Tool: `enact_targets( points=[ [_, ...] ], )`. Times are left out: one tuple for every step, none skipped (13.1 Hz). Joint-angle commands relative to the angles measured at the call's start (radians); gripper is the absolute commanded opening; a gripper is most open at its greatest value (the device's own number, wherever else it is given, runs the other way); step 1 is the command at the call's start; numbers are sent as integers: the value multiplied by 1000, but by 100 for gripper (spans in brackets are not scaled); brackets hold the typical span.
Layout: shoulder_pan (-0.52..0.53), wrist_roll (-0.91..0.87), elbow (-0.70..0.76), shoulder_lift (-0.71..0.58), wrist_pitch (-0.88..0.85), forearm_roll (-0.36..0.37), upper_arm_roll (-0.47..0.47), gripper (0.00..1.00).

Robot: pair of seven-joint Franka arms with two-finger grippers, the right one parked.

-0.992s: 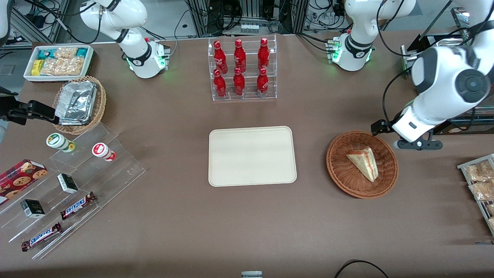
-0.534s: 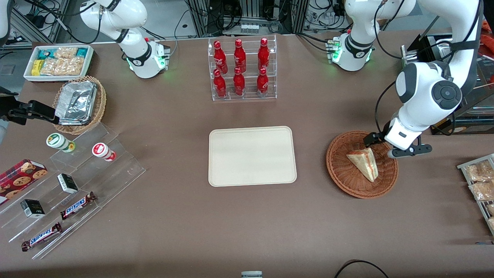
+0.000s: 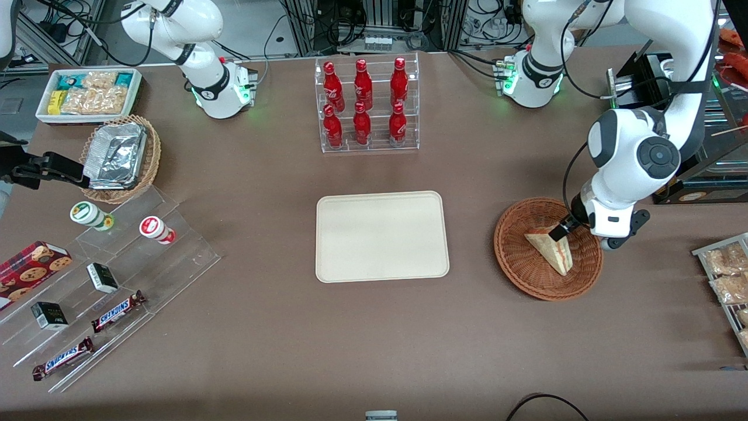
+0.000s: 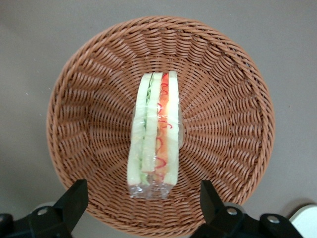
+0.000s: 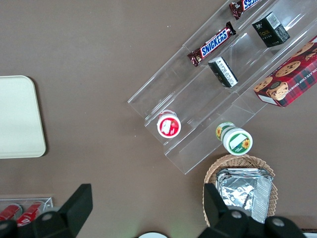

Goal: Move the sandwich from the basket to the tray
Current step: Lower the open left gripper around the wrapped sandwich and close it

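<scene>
— One sandwich [image 3: 551, 247] is all the reddish-brown basket [image 3: 518, 265] holds, correct?

— Yes. It lies near the middle of the wicker floor; the wrist view shows its layered edge [image 4: 154, 134], green strips beside red ones under clear wrap, with the basket rim [image 4: 59, 99] all around it.

— And the jaws?

— The left arm's jaws [image 3: 575, 232] hover over the basket at the sandwich's wide end. From the wrist their two fingers [image 4: 74, 201] stand wide apart, one to either side of the sandwich, gripping nothing.

— What about the tray?

— The cream tray [image 3: 382, 236] sits flat at the middle of the bench, well apart from the basket, toward the parked arm's end from it. Nothing lies on it.

— Other containers?

— A clear rack [image 3: 368, 105] farther from the front camera than the tray carries six red bottles in two rows. Toward the parked arm's end, a tan basket [image 3: 151, 161] holds foil trays [image 3: 115, 155], and a white bin [image 3: 133, 93] just beside it holds snack packets. Clear stepped shelves [image 3: 175, 251] nearer the front camera bear two small pots, small dark boxes and Snickers bars [image 3: 118, 311], with a cookie box [image 3: 32, 264] at the bench edge.
</scene>
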Motion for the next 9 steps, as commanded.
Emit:
enact_targets(
  points=[
    [-14,-79,-1,26,27,7,3,100],
    [-16,-90,-1,39,40,7,3,100],
    [-16,-90,-1,58,62,7,3,100],
    [-16,-90,-1,76,85,8,3,100],
    [-16,-86,-1,90,93,8,3,100],
    [-16,-80,1,102,93,8,3,100],
    [-14,-76,1,113,96,8,4,100],
    [-12,-76,1,125,110,8,4,100],
    [-12,-76,1,139,128,8,4,100]
  ],
)
